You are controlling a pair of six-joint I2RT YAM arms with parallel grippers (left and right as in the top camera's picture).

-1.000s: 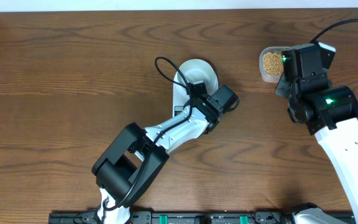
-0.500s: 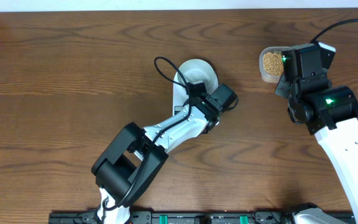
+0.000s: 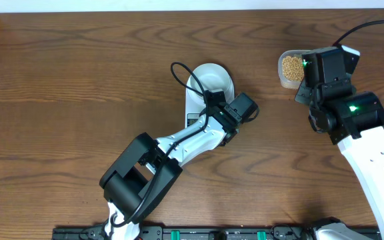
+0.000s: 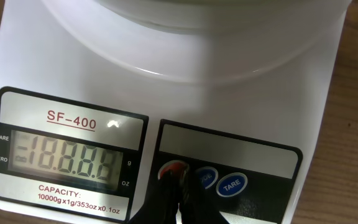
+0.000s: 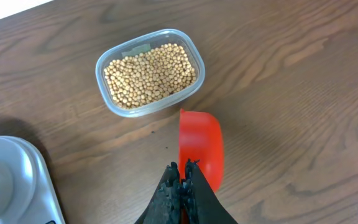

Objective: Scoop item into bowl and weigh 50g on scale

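Beans (image 5: pixel 149 73) fill the clear tub (image 5: pixel 99 73) near the desk's far edge; right gripper (image 5: pixel 182 171) clamps the red scoop (image 5: pixel 201 146) just beside it; left gripper (image 4: pixel 179 183), pinched shut, presses the scale (image 4: pixel 36 56)'s red button (image 4: pixel 170 168).

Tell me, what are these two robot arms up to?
The left gripper, shut, pokes at the red button on the scale, whose display shows all its digits lit. The bowl sits on the scale, with no beans visible in it. The right gripper is shut on a red scoop, held beside the tub of beans.
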